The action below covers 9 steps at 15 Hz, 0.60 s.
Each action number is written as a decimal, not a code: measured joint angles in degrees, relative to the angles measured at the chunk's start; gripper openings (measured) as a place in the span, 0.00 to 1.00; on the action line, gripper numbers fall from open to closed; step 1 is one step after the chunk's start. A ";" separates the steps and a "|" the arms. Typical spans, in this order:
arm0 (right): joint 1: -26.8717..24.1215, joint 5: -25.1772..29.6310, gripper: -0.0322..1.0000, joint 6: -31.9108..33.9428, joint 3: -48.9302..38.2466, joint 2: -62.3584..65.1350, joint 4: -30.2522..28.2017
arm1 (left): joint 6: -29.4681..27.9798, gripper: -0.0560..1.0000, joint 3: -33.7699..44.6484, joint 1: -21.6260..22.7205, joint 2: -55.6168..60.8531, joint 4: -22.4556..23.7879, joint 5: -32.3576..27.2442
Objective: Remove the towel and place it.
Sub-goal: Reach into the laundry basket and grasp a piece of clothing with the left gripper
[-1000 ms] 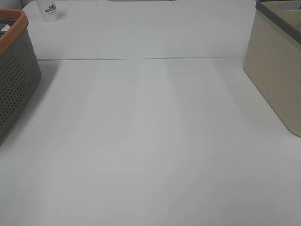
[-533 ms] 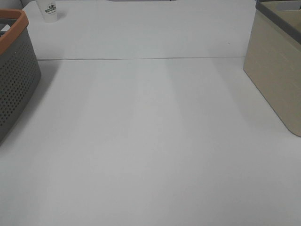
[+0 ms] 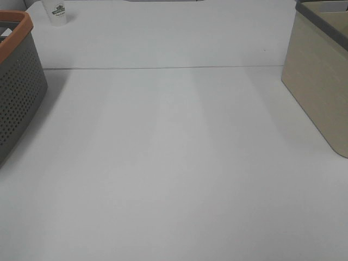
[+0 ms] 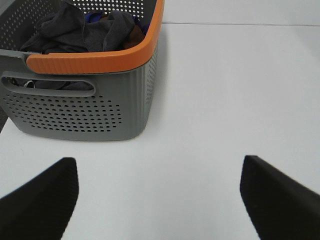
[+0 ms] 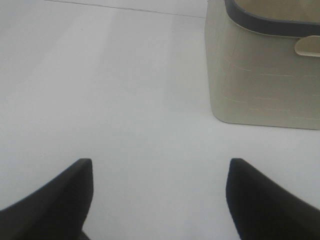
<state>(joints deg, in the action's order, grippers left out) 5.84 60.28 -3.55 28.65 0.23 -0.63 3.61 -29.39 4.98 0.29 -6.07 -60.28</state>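
The dark charcoal-grey towel (image 4: pixel 75 31) lies crumpled inside the grey perforated basket with an orange rim (image 4: pixel 90 107), seen in the left wrist view. The same basket (image 3: pixel 16 87) stands at the left edge of the exterior high view, where the towel is hidden. My left gripper (image 4: pixel 159 197) is open and empty, a short way in front of the basket over the bare table. My right gripper (image 5: pixel 159 197) is open and empty, over the table near the beige basket (image 5: pixel 265 75). Neither gripper shows in the exterior high view.
The beige basket with a dark grey rim (image 3: pixel 321 81) stands at the right edge of the white table (image 3: pixel 174 163). A white paper cup (image 3: pixel 56 11) stands at the back left. Other coloured cloth lies under the towel in the grey basket.
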 joint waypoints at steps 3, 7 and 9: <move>0.00 0.00 0.74 0.00 0.00 0.00 0.00 | -0.29 0.83 -0.34 0.00 0.00 0.06 0.00; 0.00 0.00 0.74 0.00 0.00 0.00 0.00 | -4.87 0.79 -3.09 0.00 -2.69 6.07 2.69; 0.00 0.00 0.74 0.00 0.00 0.00 0.00 | -7.45 0.78 -3.90 0.00 -6.76 7.56 3.55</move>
<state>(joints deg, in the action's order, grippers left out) 5.84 60.28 -3.55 28.65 0.23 -0.63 -3.84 -33.29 4.98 -6.47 1.49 -56.72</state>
